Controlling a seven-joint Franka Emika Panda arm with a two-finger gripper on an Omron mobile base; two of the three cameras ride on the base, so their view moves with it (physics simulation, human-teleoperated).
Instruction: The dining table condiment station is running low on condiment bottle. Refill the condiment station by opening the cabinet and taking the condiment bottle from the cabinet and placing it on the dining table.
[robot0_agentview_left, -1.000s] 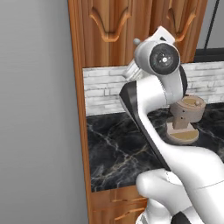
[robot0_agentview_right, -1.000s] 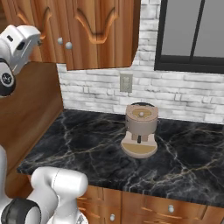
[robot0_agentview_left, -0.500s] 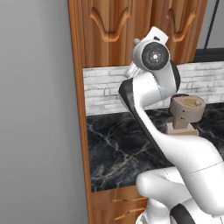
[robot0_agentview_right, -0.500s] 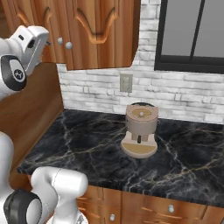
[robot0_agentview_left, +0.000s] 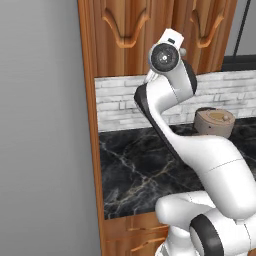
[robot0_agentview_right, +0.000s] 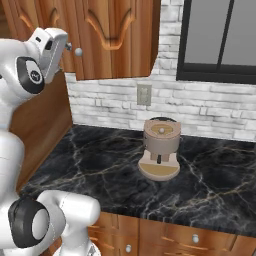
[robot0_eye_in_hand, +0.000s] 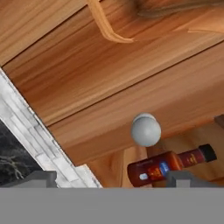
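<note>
Your gripper (robot0_eye_in_hand: 113, 178) has jaws spread wide, nothing btwn them, close in front of the knob (robot0_eye_in_hand: 145, 130). Condiment bottle (robot0_eye_in_hand: 171, 165) shows just past the knob, inside the cabinet (robot0_eye_in_hand: 100, 78), door slightly ajar. Coffee machine (robot0_agentview_right: 160, 148) sits on counter below-right of knob.

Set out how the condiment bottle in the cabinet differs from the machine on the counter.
The condiment bottle is slim and dark red-brown with a black cap; the coffee machine is squat and tan. The bottle sits inside the cabinet, seen past its silver knob; the machine stands on the black marble counter. Shared: the open gripper touches neither.
</note>
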